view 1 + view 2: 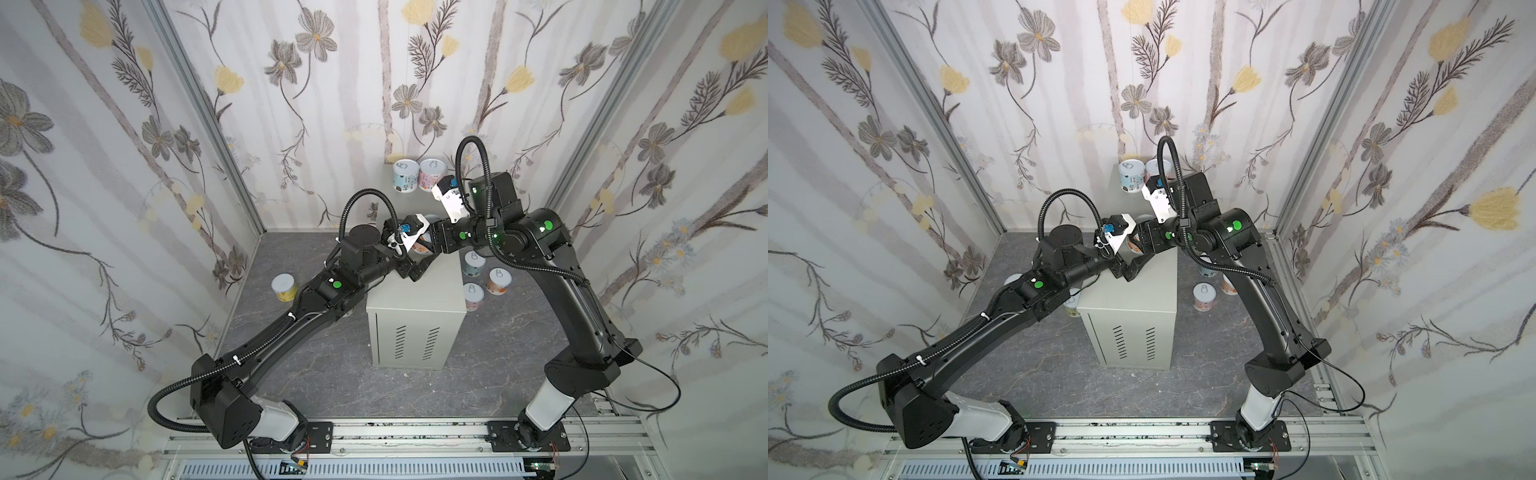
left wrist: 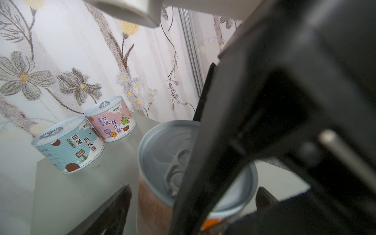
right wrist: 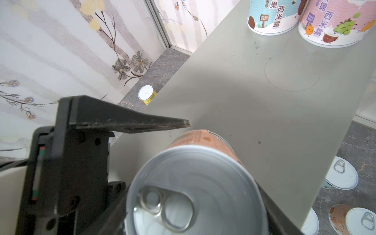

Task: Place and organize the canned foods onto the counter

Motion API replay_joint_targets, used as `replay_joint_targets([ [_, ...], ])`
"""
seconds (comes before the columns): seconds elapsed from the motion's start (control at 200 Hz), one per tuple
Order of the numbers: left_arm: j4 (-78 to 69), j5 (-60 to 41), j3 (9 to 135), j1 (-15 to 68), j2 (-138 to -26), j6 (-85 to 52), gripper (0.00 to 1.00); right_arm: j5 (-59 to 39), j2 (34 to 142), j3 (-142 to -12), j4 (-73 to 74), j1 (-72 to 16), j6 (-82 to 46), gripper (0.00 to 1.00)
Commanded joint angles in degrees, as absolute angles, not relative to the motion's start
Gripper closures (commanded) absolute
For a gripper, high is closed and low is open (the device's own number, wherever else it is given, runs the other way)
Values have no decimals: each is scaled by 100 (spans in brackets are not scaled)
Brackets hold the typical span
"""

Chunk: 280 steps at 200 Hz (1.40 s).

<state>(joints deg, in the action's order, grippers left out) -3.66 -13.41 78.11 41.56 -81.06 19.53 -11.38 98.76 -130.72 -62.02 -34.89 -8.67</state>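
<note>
Grey-beige metal cabinet table (image 3: pixel 244 101): pale-blue tin (image 2: pixel 69 144) and pink tin (image 2: pixel 112 120) stand at far edge. Right fingers (image 2: pixel 195 173) clamp orange tin (image 3: pixel 193 183); left fingers (image 3: pixel 162 122) apart. Several floor tins (image 1: pixel 498 281) not yet lifted.

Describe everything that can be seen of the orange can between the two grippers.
The orange can is a short metal cylinder with a salmon-orange label and a silvery lid bearing a ring pull tab. The right gripper grips its sides over the grey-beige counter; whether it rests there cannot be told. The left gripper has its jaws open around it, with a gap on one side.
</note>
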Motion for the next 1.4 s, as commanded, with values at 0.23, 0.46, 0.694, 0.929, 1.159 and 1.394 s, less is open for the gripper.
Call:
replay_joint_targets([
  [0.23,-396,-1577,7866,4157,-8121,1768,19,-1321,9975,-13113,-5872,-3499,-784,27],
  [0.46,-334,-1646,7877,4157,-8140,1546,23,-1336,9990,-13100,-5762,-3501,-748,21],
  [0.694,-405,-1755,7796,4140,-8130,1346,25,-1275,9937,-12886,-5555,-3498,-721,20],
  [0.929,-378,-1792,7714,4128,-8078,1240,20,-1136,9674,-12214,-5157,-3503,-725,21],
  [1.159,-369,-1645,7512,4099,-7859,1247,6,-789,9312,-11470,-4605,-3502,-579,22],
  [1.394,-352,-1592,7290,4023,-7586,1257,0,-859,8576,-10163,-3422,-3507,-492,19],
])
